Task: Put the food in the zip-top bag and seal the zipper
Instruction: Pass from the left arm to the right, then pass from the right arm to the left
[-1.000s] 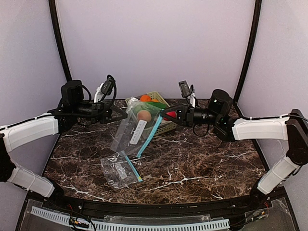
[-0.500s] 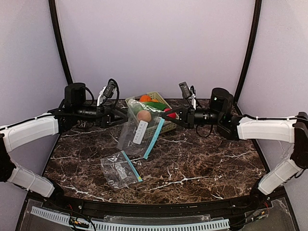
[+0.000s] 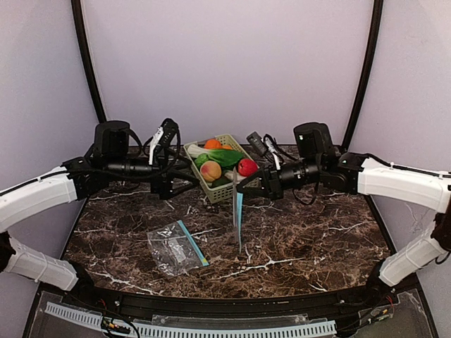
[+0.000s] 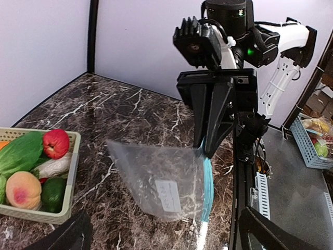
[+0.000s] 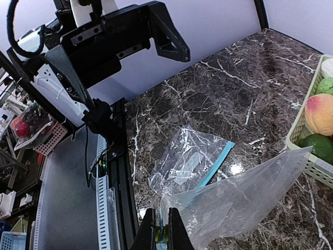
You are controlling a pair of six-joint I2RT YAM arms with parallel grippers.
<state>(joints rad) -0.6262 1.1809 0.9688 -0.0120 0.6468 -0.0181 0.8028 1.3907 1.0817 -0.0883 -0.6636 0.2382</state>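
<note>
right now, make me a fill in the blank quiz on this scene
The right claw is ___ on the hanging bag.
The left claw is ___ and holds nothing.
The peach lies in the ___.
The other bag lies flat on the ___.
Missing: shut, open, basket, table.

Green lattice basket (image 3: 219, 192) on marble table (image 3: 317, 232)

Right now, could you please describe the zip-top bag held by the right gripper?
The zip-top bag is thin clear plastic, empty, with a teal zipper strip and a white label. It hangs from the shut right gripper, which pinches its zipper end. Whether its lower tip touches the marble table I cannot tell.
</note>
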